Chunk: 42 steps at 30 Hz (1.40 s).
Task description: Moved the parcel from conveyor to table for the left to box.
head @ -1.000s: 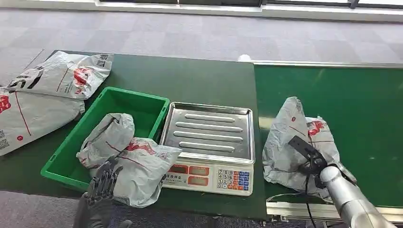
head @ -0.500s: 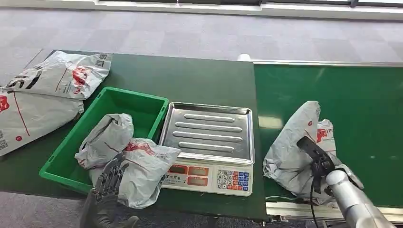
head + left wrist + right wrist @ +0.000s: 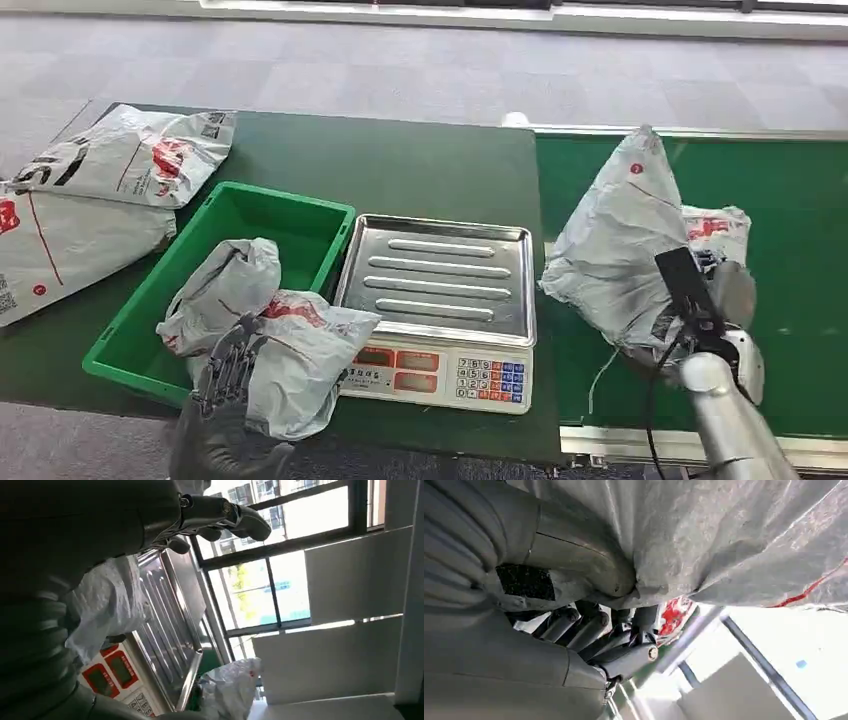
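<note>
A crumpled grey parcel [image 3: 620,240] with red print hangs lifted over the green conveyor [image 3: 790,200], just right of the scale. My right hand [image 3: 715,300] grips it from the near side and below. In the right wrist view the thumb [image 3: 589,570] presses into the grey plastic [image 3: 724,540], with the darker fingers [image 3: 589,625] curled beneath. My left hand [image 3: 225,395] is at the table's near edge with its fingers apart, in front of two grey parcels [image 3: 260,320] heaped in the green bin [image 3: 270,215]. It holds nothing.
A steel-topped weighing scale [image 3: 445,275] with a keypad stands between the bin and the conveyor. Two more grey parcels [image 3: 130,155] [image 3: 60,240] lie at the far left of the green table [image 3: 400,165]. Windows [image 3: 260,590] show in the left wrist view.
My right hand has raised the parcel off the belt, up and slightly farther away. My left hand has barely moved.
</note>
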Tool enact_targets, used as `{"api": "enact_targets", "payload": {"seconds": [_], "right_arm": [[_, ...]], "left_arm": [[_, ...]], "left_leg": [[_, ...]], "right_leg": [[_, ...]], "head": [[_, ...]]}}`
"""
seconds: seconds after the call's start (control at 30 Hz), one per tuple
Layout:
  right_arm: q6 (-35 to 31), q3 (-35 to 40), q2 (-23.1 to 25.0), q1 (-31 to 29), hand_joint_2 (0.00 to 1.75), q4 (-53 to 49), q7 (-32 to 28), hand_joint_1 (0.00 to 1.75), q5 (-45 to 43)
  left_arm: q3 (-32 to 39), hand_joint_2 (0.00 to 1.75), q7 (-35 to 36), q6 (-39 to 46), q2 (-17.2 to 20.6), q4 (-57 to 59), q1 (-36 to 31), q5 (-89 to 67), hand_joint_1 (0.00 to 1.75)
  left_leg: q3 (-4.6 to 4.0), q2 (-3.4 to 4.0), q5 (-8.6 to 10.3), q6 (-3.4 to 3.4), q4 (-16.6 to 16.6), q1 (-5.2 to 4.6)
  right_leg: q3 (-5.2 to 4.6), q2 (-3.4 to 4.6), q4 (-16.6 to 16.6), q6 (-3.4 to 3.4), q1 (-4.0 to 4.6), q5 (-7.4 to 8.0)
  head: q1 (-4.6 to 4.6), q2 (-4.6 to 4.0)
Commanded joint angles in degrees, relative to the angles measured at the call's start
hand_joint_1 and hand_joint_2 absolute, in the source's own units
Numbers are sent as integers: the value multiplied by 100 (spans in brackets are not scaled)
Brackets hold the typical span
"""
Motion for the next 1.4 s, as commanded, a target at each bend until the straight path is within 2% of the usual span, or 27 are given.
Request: {"api": "enact_targets", "payload": {"seconds": [0.03,0.2,0.23,0.33,0.4,0.47,0.57,0.63,0.67,0.7,0.77,0.8,0.87,0.97,1.1,1.2,1.23,1.27,1.3,1.4], "right_arm": [[-694,-384,661,764,175,-2311,-452,175,-294],[-712,-388,645,745,175,-2252,-455,175,-321],[-1011,-391,699,758,175,-2346,-828,175,-577],[-1269,-235,797,834,175,-2804,-1159,175,-891],[-1269,95,867,743,175,-3052,-1422,175,-1021],[-1123,627,796,533,175,-2986,-1300,175,-944],[319,1727,666,-272,175,-2100,129,175,-391],[1138,2216,872,-923,175,-1082,477,175,-200],[1324,2356,1012,-1134,175,-721,540,175,-106],[1506,2514,1283,-1406,175,-234,476,175,-40],[1732,2762,1627,-1705,175,262,649,175,255],[1893,2871,1820,-1852,175,490,764,175,380],[2091,2984,1964,-1999,175,724,1032,175,555],[2455,3007,1922,-2007,175,863,1234,175,741],[2665,2990,1857,-1971,175,940,1226,175,855],[2921,3008,1827,-1943,175,890,976,175,821],[3043,3048,1813,-1926,175,833,790,103,795],[3183,3086,1799,-1892,175,740,471,2,683],[3423,3077,1796,-1845,175,647,146,0,461],[3767,3024,1765,-1672,175,343,-188,0,72]], "left_arm": [[195,175,20,7,-317,178,5,-134,0],[202,175,20,0,-307,179,2,-133,0],[211,175,20,7,-330,179,8,-141,0],[138,175,20,85,-337,208,-4,-175,0],[47,175,20,159,-295,235,-64,-148,0],[-25,175,20,193,-262,292,-127,-123,0],[-81,175,20,128,-228,394,-230,-164,0],[-129,175,20,1,-146,394,-294,-176,0],[-119,175,20,-13,-145,399,-315,-179,0],[-88,175,20,-86,-165,462,-383,-151,0],[-36,175,20,-204,-215,665,-529,-106,0],[-29,175,20,-272,-224,804,-655,-100,0],[-21,175,23,-324,-249,904,-800,-100,0],[-6,175,82,-467,-286,912,-887,-60,0],[50,175,123,-506,-323,844,-845,-60,0],[126,175,145,-487,-361,781,-795,-100,0],[164,175,139,-461,-368,751,-782,-132,0],[225,175,115,-414,-381,711,-771,-169,0],[328,175,100,-385,-406,663,-754,-178,0],[630,175,112,-392,-454,426,-707,-165,0]], "left_leg": [[8,18,-2,-3,-11,-1],[6,24,6,-1,-18,0],[-3,15,3,-1,-6,0],[1,20,2,-2,-8,-2],[-2,18,0,-1,-3,-3],[5,40,3,-6,-17,-3],[8,62,1,-5,-12,-2],[13,97,3,-5,-17,-2],[10,91,-1,-4,-12,0],[6,121,6,-6,-21,1],[-16,132,9,-12,-25,5],[-17,117,8,-11,-25,3],[12,108,35,-15,-29,3],[-8,65,42,-18,-13,5],[-13,47,42,-17,-12,9],[-21,41,46,-14,-16,6],[-24,47,42,-16,-10,7],[-23,50,44,-15,-15,6],[-28,46,42,-17,-10,5],[-28,40,46,-20,-15,6]], "right_leg": [[0,17,-8,-9,1,1],[-3,22,-18,-13,1,10],[-9,14,-6,-9,0,3],[-9,16,-6,-9,-2,4],[-10,15,-1,-4,-3,2],[-12,36,-9,-15,-3,10],[-17,58,-4,-11,-2,15],[-20,90,-5,-11,-1,27],[-13,89,2,-8,0,20],[-20,120,-5,-13,2,35],[-24,130,-8,-19,6,40],[-21,115,-7,-20,4,35],[-37,104,-4,-22,3,52],[-44,66,12,-20,4,43],[-43,51,10,-23,7,43],[-44,46,4,-23,5,47],[-48,52,9,-23,5,45],[-49,55,6,-25,4,47],[-55,53,11,-25,3,44],[-53,47,6,-29,6,45]], "head": [[0,0],[0,0],[0,0],[0,0],[0,0],[0,0],[0,0],[0,0],[0,0],[0,0],[-2,0],[0,0],[0,0],[-2,0],[-2,0],[0,0],[0,0],[0,0],[0,0],[0,0]]}}
